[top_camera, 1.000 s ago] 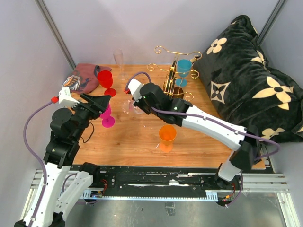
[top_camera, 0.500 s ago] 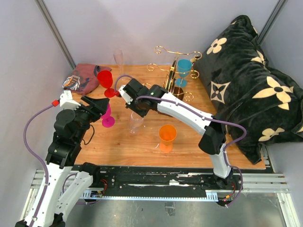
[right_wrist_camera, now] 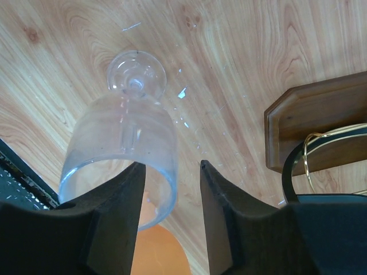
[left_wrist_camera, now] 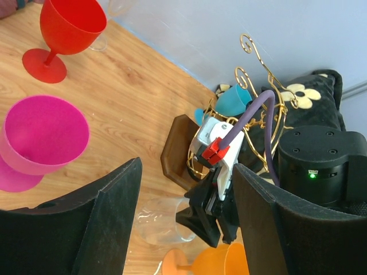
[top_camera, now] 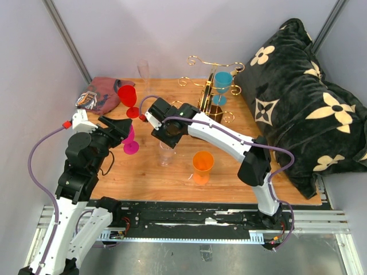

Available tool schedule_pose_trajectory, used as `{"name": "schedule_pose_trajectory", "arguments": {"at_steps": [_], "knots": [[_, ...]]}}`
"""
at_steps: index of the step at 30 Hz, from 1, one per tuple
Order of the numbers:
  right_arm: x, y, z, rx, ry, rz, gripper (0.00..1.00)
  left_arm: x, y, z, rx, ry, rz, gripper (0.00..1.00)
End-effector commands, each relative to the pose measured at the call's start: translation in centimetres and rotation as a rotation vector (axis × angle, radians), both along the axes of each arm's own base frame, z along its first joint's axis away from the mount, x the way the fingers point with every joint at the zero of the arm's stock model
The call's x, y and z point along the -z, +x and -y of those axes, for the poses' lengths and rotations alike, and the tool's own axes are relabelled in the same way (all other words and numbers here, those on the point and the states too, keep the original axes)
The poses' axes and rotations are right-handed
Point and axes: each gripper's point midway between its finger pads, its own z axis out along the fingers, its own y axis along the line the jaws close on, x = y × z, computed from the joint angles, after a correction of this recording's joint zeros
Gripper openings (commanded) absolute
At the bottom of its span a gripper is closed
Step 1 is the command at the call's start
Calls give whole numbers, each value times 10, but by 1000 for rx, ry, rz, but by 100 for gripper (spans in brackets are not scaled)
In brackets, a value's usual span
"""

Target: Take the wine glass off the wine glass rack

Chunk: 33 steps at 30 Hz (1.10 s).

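A clear wine glass (top_camera: 166,152) stands upright on the wooden table, left of the wine glass rack (top_camera: 213,110). The rack has a dark wooden base (right_wrist_camera: 309,126) and gold wire arms. My right gripper (top_camera: 166,137) hangs directly over the glass and is open. In the right wrist view the rim of the clear glass (right_wrist_camera: 123,143) lies between the fingers, close to the left one and apart from the right one. A blue glass (top_camera: 222,80) still hangs on the rack. My left gripper (left_wrist_camera: 185,172) hovers open and empty near the table's left side.
A pink glass (top_camera: 131,143) and a red glass (top_camera: 127,94) stand at the left, and an orange glass (top_camera: 202,163) stands near the front. A tall clear flute (top_camera: 143,69) and a crumpled cloth (top_camera: 100,94) sit at the back left. A black flowered pillow (top_camera: 304,97) fills the right side.
My right gripper carried the clear glass toward the near side, set it upright on the table and opened its jaws. The left arm barely moved.
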Motion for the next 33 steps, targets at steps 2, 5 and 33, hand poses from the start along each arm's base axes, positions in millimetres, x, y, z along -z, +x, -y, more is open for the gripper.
{"name": "schedule_pose_trajectory", "arguments": {"at_steps": [2,5,33], "knots": [[-18,5,13,42,13,31,51,-6,3,-1,-10,10,26,70],[-31,6,11,48,53,63,54,-7,4,-2,-15,12,28,70],[-181,63,153,477,685,283,98,2,79,-20,-93,431,-70,80]]}}
